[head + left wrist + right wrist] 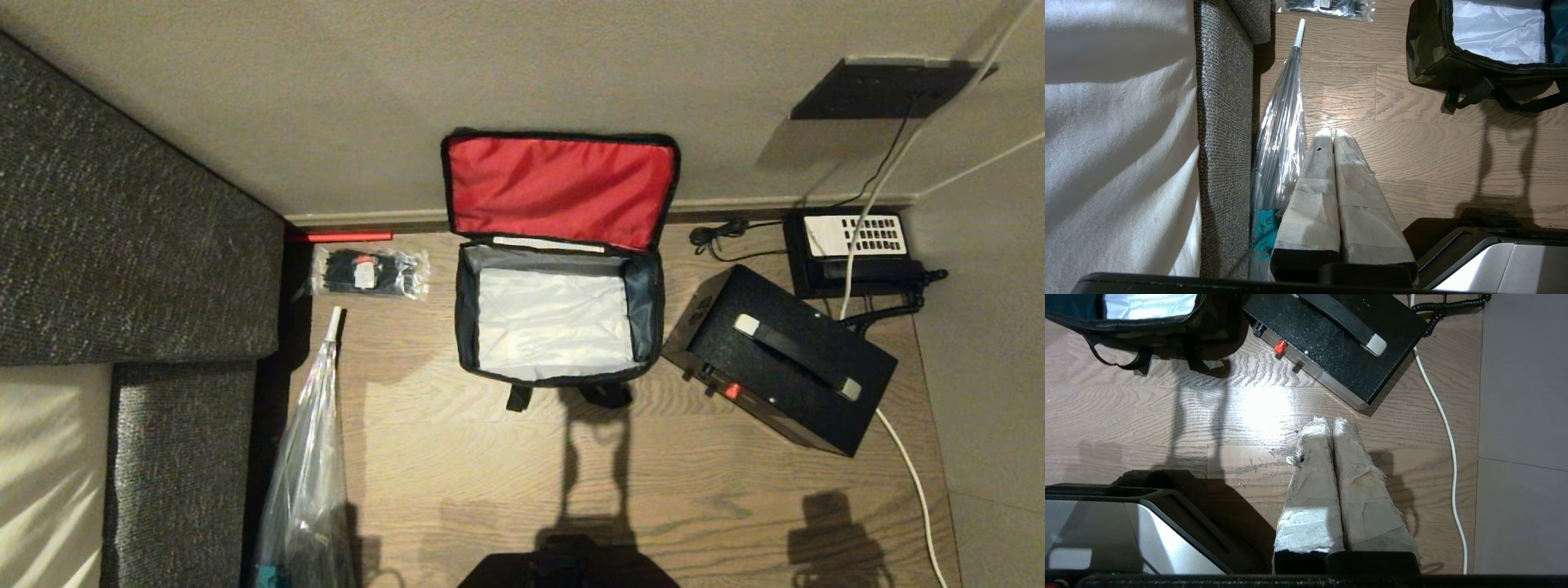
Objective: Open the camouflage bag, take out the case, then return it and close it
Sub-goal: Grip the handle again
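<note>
- My left end effector point(1333, 134) hangs over bare floor point(457, 457) near the umbrella point(314, 441), fingers pressed together on nothing; I judge it parked there to leave the bag clear.
- The umbrella lies along the sofa point(139, 245) edge, and the packet of ties point(369, 272) rests by the wall point(408, 90), left of the bag, both out of the working path.
- The bag point(559, 314) stands on the floor against the wall at the middle. Its lid leans back on the wall, red lining facing me, so the mouth stays wide. Inside I see only pale silvery lining; the outer side is camouflage with black straps.
- The case point(780, 359) lies flat on the floor just right of the bag, turned at an angle, handle up and its red latch toward me. It is black, speckled and slightly glossy. It seems set close for an easy return.
- My right end effector point(1331, 422) hovers near the case's front edge, clenched and empty.
- The phone point(853, 253) sits by the wall behind the case.
</note>
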Robot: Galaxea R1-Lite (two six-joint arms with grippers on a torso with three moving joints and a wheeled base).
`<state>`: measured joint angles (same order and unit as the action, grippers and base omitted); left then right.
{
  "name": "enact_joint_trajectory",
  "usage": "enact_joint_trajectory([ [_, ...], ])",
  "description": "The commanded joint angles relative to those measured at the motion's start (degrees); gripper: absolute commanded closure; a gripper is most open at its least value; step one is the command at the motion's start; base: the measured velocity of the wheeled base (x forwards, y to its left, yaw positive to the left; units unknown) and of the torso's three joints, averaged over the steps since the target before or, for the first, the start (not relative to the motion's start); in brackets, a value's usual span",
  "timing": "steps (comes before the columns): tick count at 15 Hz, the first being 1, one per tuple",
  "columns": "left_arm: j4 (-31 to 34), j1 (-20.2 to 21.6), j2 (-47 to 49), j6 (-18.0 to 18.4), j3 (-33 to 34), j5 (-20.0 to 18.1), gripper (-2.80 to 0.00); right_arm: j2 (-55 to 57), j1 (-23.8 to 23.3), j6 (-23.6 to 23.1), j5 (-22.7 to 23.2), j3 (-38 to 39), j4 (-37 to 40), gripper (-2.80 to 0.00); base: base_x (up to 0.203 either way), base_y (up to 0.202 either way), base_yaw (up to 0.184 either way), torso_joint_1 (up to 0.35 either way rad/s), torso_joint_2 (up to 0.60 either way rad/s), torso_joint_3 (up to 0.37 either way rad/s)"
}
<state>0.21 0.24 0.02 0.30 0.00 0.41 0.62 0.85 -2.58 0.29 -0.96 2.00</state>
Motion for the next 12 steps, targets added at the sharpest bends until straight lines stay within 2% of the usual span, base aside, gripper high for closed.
enact_joint_trajectory([
  [1,0.0,0.0,-0.1,0.1,0.2,0.0,0.00,-0.3,0.0,0.2,-0.1,0.1,0.2,0.00,0.000,0.000,0.000,0.000,0.00,0.000],
  [4,0.0,0.0,-0.1,0.0,0.2,0.0,0.00,-0.9,0.0,0.0,0.1,0.9,-2.3,0.00,0.000,0.000,0.000,0.000,0.00,0.000],
  [12,0.0,0.0,-0.1,0.0,0.2,0.0,0.00,-0.8,0.0,-0.2,0.1,0.9,-2.2,0.00,0.000,0.000,0.000,0.000,0.00,0.000],
])
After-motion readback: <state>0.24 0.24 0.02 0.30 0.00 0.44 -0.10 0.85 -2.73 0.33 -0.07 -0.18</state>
